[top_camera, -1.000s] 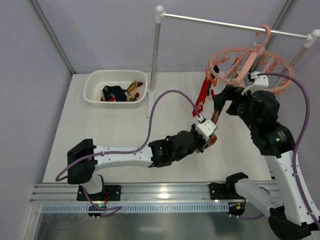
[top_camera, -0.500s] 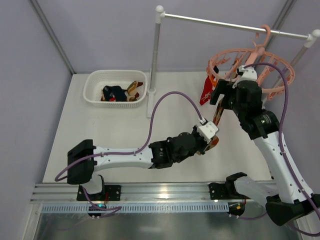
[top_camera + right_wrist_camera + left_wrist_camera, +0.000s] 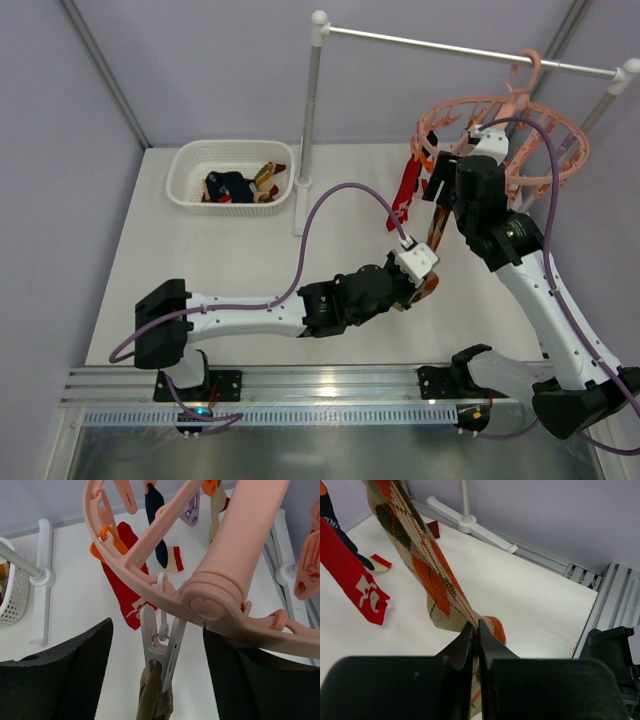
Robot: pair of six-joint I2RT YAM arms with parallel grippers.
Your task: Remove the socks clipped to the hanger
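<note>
My left gripper point(image 3: 475, 630) is shut on the toe end of a tan and orange argyle sock point(image 3: 427, 565), which runs up taut toward the hanger. In the top view this gripper point(image 3: 428, 280) sits low under the salmon-pink ring hanger point(image 3: 560, 150). A white peg point(image 3: 162, 645) on the hanger point(image 3: 235, 555) clamps the top of that sock point(image 3: 155, 700). My right gripper point(image 3: 156, 630) is open, with one finger on each side of the peg and apart from it. A red sock point(image 3: 122, 587) and a navy sock point(image 3: 155, 525) hang from other pegs.
A white basket point(image 3: 190, 165) holding loose socks stands at the back left. The white rail stand point(image 3: 312, 100) carries the hanger; its foot point(image 3: 470, 525) lies on the table behind the socks. An aluminium rail point(image 3: 300, 385) runs along the near edge.
My right gripper has moved down a little at the hanger ring, and its jaws have narrowed around the white peg. The left gripper has kept its hold on the argyle sock without moving.
</note>
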